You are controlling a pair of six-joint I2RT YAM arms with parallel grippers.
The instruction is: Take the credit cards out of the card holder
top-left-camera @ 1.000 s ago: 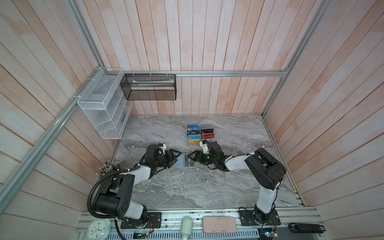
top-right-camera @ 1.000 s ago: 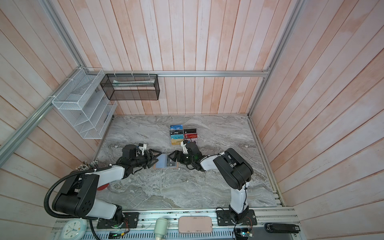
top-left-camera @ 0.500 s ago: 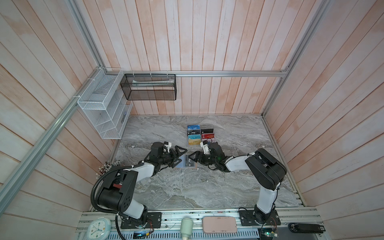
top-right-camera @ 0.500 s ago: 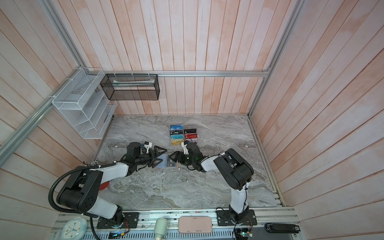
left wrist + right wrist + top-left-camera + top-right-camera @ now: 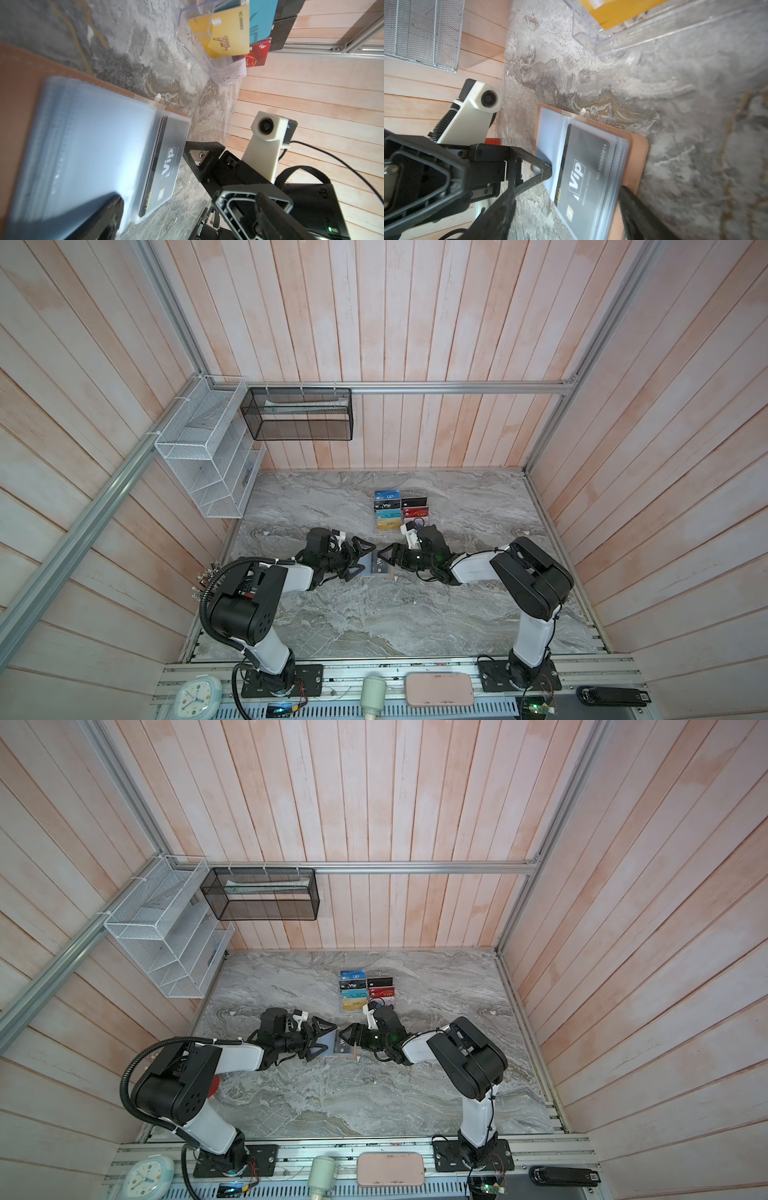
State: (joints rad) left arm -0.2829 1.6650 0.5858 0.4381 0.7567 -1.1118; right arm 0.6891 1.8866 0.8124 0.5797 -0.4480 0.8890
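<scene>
Progress seemed nil: the card holder (image 5: 636, 158) lay open just robot-side of the clear rack (image 5: 401, 512), black Vip card (image 5: 583, 172) sleeved inside, left gripper (image 5: 368, 559) and right gripper (image 5: 385, 563) flanking it, jaws apart

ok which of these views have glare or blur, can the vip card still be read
Left wrist view: glare whitens the clear sleeves of the card holder, near end blurred, Vip card readable. Right wrist view: Vip lettering crisp, marble table beyond soft. Both top views: evenly lit, sharp, card holder tiny.
</scene>
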